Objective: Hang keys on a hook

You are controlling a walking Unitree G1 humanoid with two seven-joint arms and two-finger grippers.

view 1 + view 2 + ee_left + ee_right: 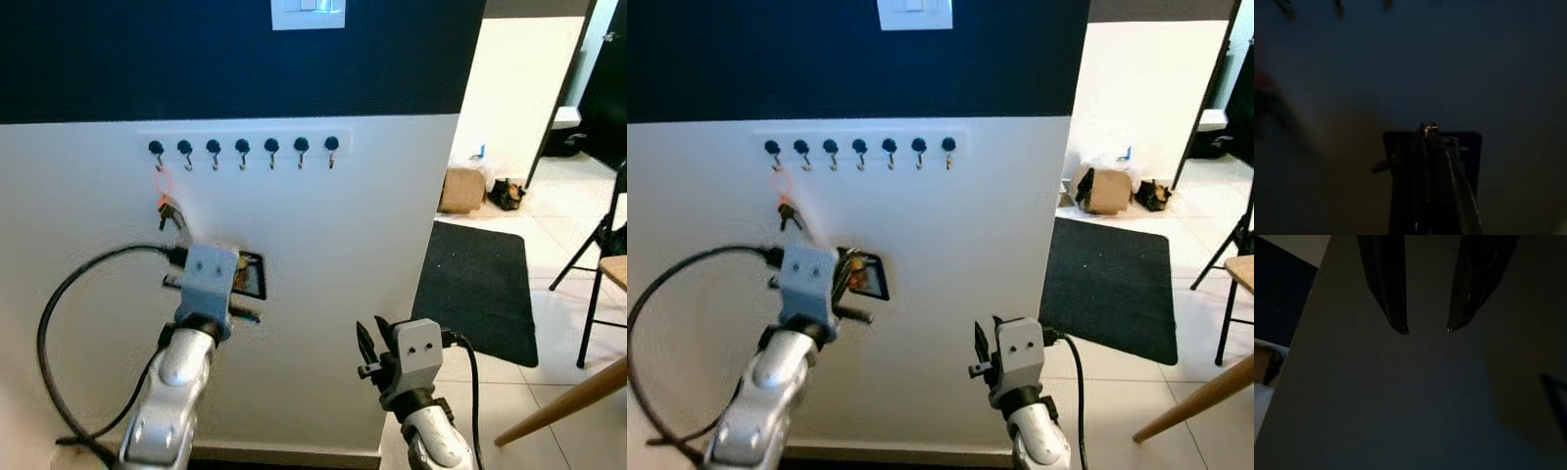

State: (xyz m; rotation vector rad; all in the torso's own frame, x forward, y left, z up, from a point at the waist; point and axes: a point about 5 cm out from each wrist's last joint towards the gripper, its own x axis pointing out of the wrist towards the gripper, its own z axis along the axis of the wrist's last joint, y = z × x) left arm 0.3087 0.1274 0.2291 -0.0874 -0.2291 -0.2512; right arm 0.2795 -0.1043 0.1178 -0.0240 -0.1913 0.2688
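The keys (168,212) are seen hanging from the leftmost hook (157,150). The left gripper (1429,131), pressed closed and empty, should be drawn straight back, clear of them. The right gripper (1425,328) is held apart, empty.

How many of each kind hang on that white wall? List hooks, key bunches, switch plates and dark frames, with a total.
hooks: 7
key bunch, on the leftmost hook: 1
switch plate: 1
dark frame, partly hidden behind the left arm: 1
Total: 10

Both eye views face the hook rail (242,147) wall from nearby; wrist views look closely at that wall.
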